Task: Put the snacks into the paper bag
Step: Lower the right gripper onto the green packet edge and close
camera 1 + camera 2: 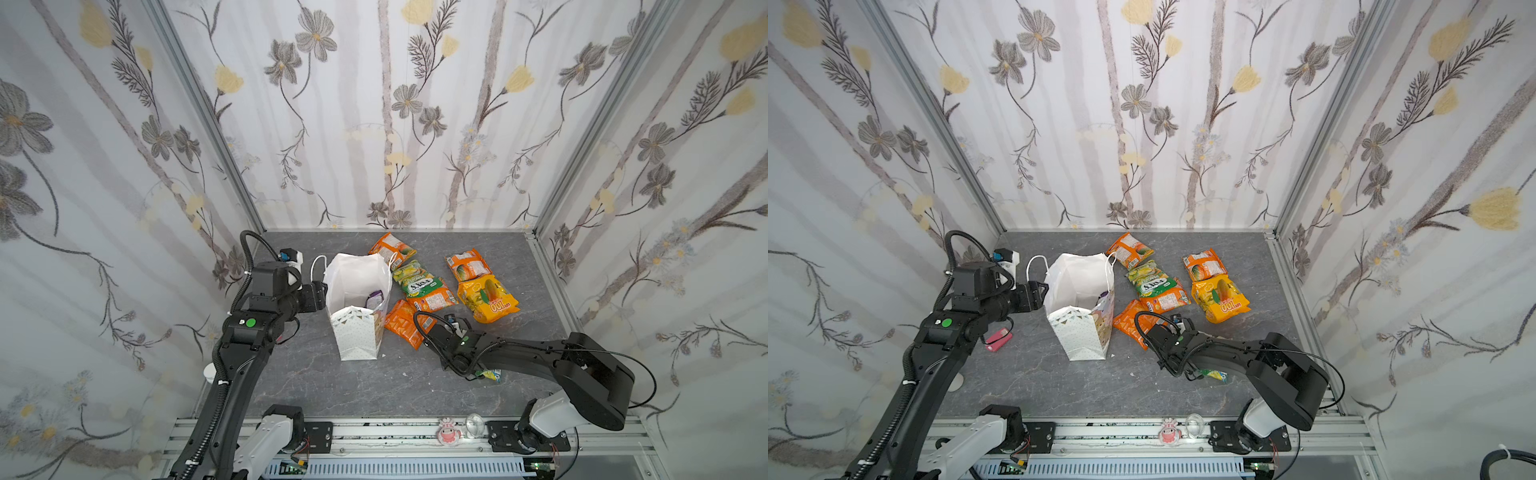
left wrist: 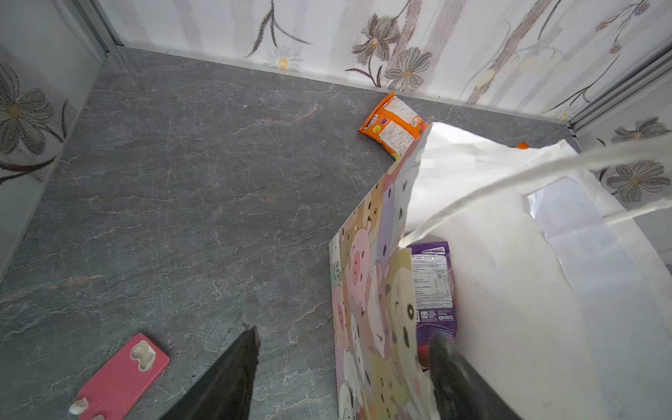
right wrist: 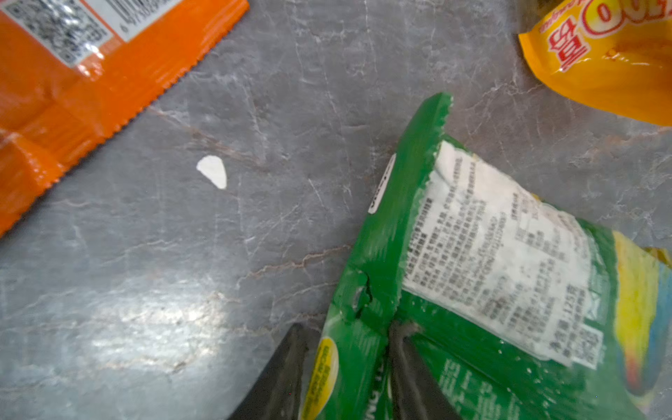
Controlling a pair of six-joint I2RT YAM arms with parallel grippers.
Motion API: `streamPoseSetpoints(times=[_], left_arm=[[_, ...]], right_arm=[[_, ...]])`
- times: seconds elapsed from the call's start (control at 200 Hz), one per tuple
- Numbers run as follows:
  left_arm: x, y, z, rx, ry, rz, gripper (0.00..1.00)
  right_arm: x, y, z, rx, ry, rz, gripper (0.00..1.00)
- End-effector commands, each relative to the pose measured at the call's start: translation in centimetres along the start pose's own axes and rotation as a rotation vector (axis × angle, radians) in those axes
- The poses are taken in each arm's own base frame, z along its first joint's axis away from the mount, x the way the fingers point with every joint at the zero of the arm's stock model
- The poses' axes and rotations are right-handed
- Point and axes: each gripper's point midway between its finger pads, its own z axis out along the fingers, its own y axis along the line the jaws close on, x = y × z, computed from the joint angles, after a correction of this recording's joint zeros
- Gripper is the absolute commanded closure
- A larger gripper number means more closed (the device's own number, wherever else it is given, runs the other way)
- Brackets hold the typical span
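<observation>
Clenching the crimped edge of a green packet [image 3: 491, 254], the right claw [image 3: 347, 331] is positioned low over the counter [image 1: 316, 382], toward its front. The edge grip is judged deliberate: the packet will hang free once lifted and can be released cleanly over an opening.

The left claw [image 2: 343, 334] is released. Its jaws are set wide astride a side wall of the bag [image 1: 357, 336], one finger inside and one outside, with no pinch visible. This placement is judged to steady the bag and hold its mouth spread.

The bag is stood upright left of centre, and a purple packet [image 2: 432, 283] is already seen inside. Six other packets [image 1: 428, 301], mostly orange, are laid in a loose cluster just beside the bag, on its right. A flat pink item [image 2: 123, 374] is noted near the left arm.

The counter is grey and veined like stone. It is enclosed on three sides by floral panels [image 1: 374, 124] set in aluminium posts.
</observation>
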Motion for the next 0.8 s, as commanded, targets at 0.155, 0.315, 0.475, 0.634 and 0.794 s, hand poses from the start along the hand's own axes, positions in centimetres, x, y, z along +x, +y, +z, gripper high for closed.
streamPoseSetpoints(times=[0.155,0.315,0.475,0.634,0.794], left_arm=[[-0.6,-0.1,0.0,0.003,-0.020,0.010,0.26],[-0.7,-0.1,-0.1,0.003,-0.022,0.011,0.26],[-0.7,-0.1,-0.2,0.002,-0.023,0.010,0.26],[-0.7,-0.1,-0.1,0.002,-0.022,0.011,0.27],[-0.7,-0.2,-0.2,0.005,-0.022,0.011,0.26]], right_arm=[[0.7,0.4,0.7,-0.008,0.030,-0.003,0.82],[0.6,0.5,0.6,-0.011,0.029,-0.006,0.96],[0.2,0.7,0.1,-0.031,0.018,0.004,1.00],[-0.5,0.7,-0.9,-0.070,-0.012,0.024,1.00],[-1.4,0.2,-2.4,-0.126,-0.064,0.060,1.00]])
